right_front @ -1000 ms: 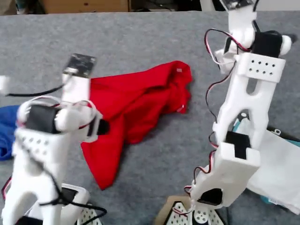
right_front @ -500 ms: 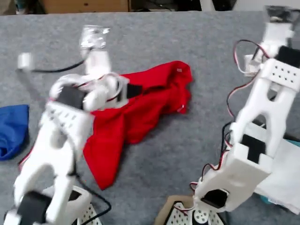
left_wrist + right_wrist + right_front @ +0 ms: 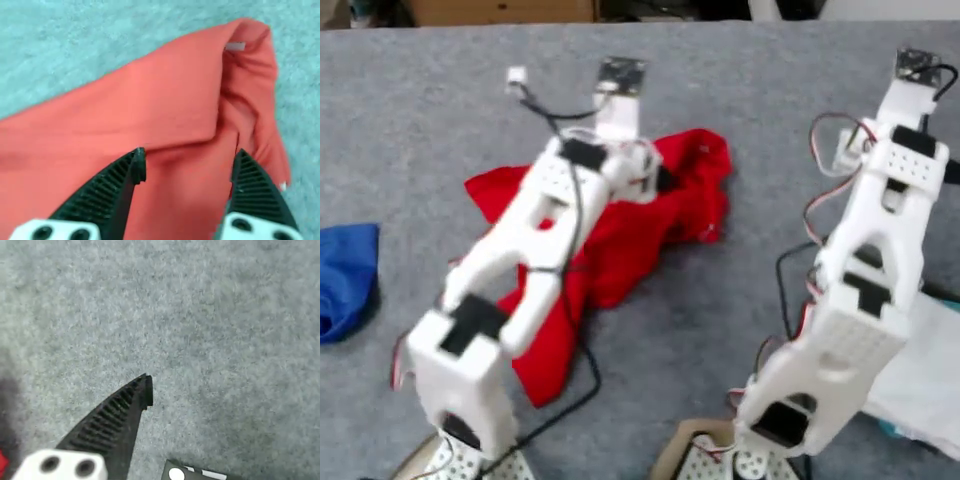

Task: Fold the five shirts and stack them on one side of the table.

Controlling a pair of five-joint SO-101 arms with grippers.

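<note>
A crumpled red shirt (image 3: 692, 190) lies mid-table on the grey cloth. My left arm stretches over it, and the left gripper (image 3: 658, 182) hovers just above its far part. In the left wrist view the left gripper (image 3: 190, 159) is open, with red fabric (image 3: 150, 110) beneath both fingers and nothing held. My right arm stands at the right of the table, with the right gripper (image 3: 912, 80) near the far right edge. One ribbed finger (image 3: 122, 412) stands above bare grey cloth with nothing against its tip.
A blue shirt (image 3: 345, 280) lies bunched at the left edge. A white shirt (image 3: 925, 370) lies at the near right, partly under the right arm, with a teal garment (image 3: 895, 430) peeking from beneath it. Wires trail off both arms.
The left arm swung from the near left out over the red shirt. The shirt's left part now shows more fully. The right arm shifted right and down.
</note>
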